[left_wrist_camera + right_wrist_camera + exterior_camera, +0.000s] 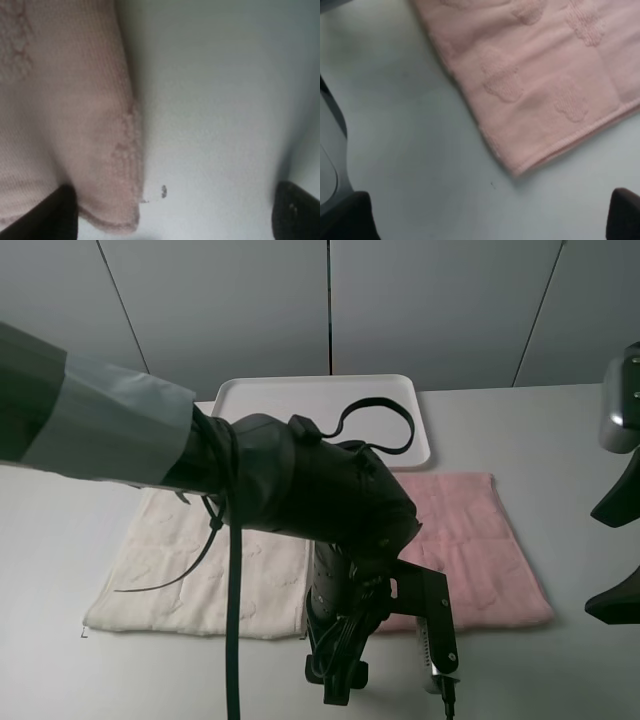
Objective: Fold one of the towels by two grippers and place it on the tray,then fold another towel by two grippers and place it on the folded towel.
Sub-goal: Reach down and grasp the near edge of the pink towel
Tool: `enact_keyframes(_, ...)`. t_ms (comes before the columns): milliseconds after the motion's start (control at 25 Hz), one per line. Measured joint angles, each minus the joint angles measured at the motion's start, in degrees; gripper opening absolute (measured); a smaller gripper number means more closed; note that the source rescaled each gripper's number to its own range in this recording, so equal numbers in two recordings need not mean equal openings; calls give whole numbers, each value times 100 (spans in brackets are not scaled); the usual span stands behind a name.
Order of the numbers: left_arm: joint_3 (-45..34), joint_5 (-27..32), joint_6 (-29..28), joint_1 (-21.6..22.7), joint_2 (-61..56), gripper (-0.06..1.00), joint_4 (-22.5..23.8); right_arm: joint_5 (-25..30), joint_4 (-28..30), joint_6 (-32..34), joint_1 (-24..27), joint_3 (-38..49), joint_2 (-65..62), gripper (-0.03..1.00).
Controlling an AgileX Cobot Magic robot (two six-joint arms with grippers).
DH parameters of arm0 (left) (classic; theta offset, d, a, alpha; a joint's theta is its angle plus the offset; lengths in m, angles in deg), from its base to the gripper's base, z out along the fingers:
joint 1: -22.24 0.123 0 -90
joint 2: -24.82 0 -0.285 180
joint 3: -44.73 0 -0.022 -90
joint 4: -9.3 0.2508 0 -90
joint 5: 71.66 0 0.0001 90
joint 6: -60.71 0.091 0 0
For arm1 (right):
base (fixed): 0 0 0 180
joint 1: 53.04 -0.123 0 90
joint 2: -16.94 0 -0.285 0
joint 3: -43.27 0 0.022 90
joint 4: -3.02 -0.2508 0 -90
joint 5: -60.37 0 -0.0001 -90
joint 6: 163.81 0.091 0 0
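From the high camera, the white tray [320, 390] sits at the far side of the pale grey desk [90, 680], and both towels lie flat and unfolded in front of it. The cream towel [200, 570] is on the left and the pink towel [480, 540] on the right, their inner edges close together, with the pink one's far edge just beside the tray's near rim. The left arm reaches across the middle and hides the pink towel's near left corner. Its left hand [388, 675] points down there, though its fingers are hard to make out among the cables. The right hand [615, 555] shows at the right edge, off the pink towel's right side, with two dark fingers standing apart. In the left wrist view, the left hand [175, 220] is spread wide, one finger [60, 215] over the pink towel [65, 125] next to its corner and the other over bare desk [225, 100]. Whether either touches cannot be told, and nothing is gripped. In the right wrist view, the right hand [487, 220] is also spread wide and empty, its fingers [350, 217] at either side over bare desk [410, 150]. A corner of the pink towel [530, 65] lies flat ahead of them, near but apart.
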Motion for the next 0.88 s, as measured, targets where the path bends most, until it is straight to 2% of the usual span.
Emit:
enact_keyframes(240,0,9,0,0,0,99,0,-90,342,-71,-648,0,530,100)
enact_keyframes(480,0,9,0,0,0,99,0,-215,366,-199,-936,0,1277,100)
enact_keyframes(720,0,23,-12,0,0,99,0,-523,366,-444,-969,82,1709,100)
enact_keyframes(880,0,23,-12,0,0,99,0,-1021,366,-682,-972,464,1851,100)
